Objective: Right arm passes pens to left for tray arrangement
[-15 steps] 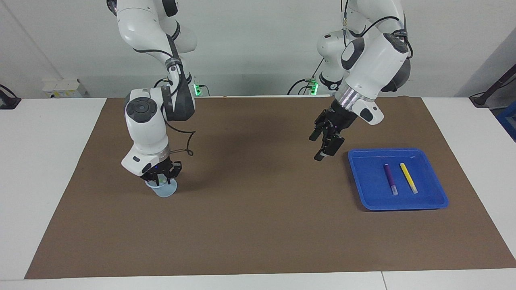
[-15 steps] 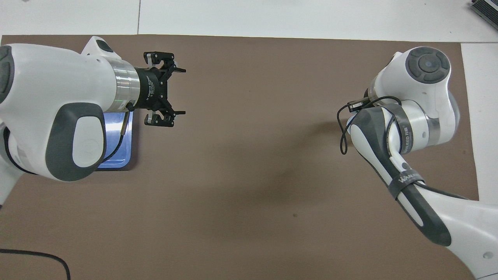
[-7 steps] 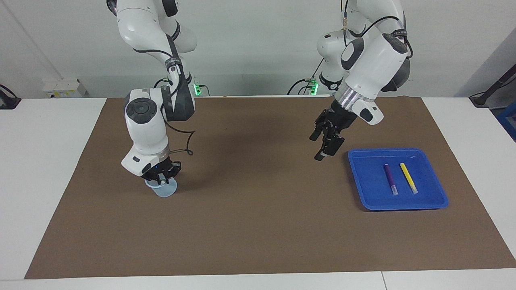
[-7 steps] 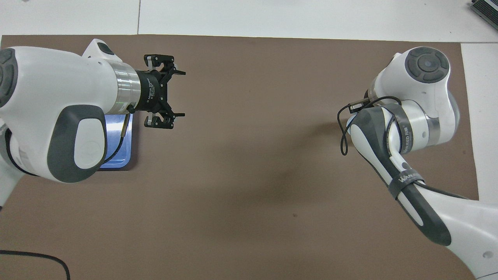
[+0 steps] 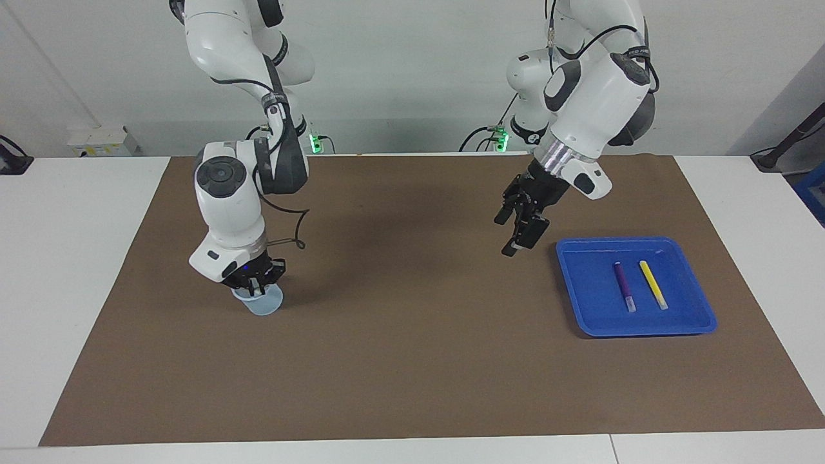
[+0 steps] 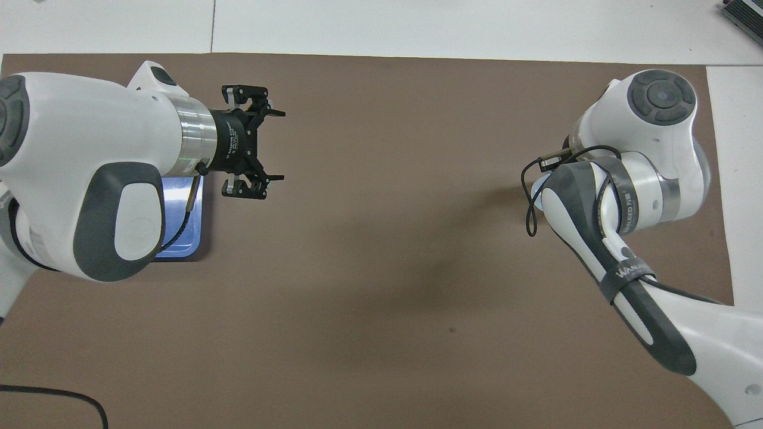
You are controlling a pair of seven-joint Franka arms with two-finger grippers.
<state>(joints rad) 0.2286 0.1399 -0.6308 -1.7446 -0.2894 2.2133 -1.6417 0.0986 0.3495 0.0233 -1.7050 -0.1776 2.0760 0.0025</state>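
The blue tray point(image 5: 583, 283) lies toward the left arm's end of the table; in the overhead view only a corner of the tray point(image 6: 179, 238) shows under the left arm. In it a purple pen point(image 5: 623, 286) and a yellow pen point(image 5: 653, 284) lie side by side. My left gripper point(image 5: 512, 235) hangs open and empty over the mat beside the tray, and the overhead view shows this left gripper point(image 6: 277, 144) with its jaws wide apart. My right gripper point(image 5: 256, 291) points straight down into a small translucent bluish cup point(image 5: 267, 304), shut; what its fingertips hold is hidden.
A brown mat point(image 5: 412, 361) covers most of the white table point(image 5: 77, 258). The cup stands toward the right arm's end of the mat. A black cable point(image 6: 53, 393) lies at the mat's corner nearest the left arm's base.
My right gripper's fingers have closed inside the cup, and that arm has shifted slightly. The left arm has drifted only a trifle; the tray and its pens are unmoved.
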